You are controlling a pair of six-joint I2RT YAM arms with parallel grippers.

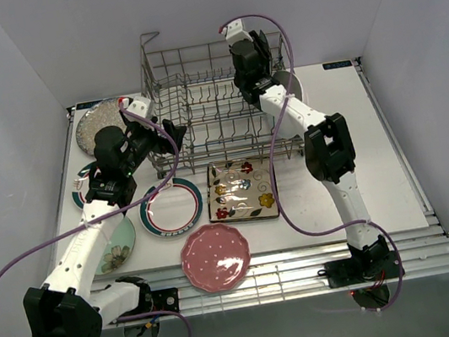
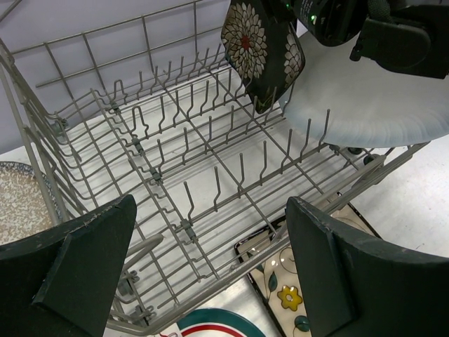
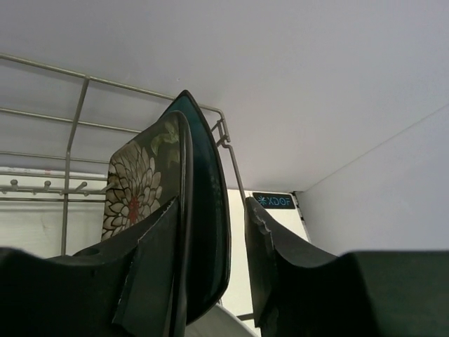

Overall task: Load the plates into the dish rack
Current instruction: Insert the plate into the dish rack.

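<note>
Standing on edge between the right claw's (image 3: 212, 203) parted jaws, the black floral square plate (image 3: 140, 182) leaned on one finger (image 3: 151, 260) and sat clear of the other, with the dish rack's (image 2: 189, 182) tines just below. Stiff, glazed and easily chipped, it looked best pinched at the rim. The left claw (image 2: 210, 203) hung wide apart and empty, the rack beneath it.

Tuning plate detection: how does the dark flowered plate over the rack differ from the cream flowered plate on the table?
The dark plate carries big pale blooms; the cream plate has small scattered flowers. The dark plate stands on edge over the rack, between the jaws of the right gripper; the cream plate lies flat on the table, untouched. Both are squarish and floral.
</note>
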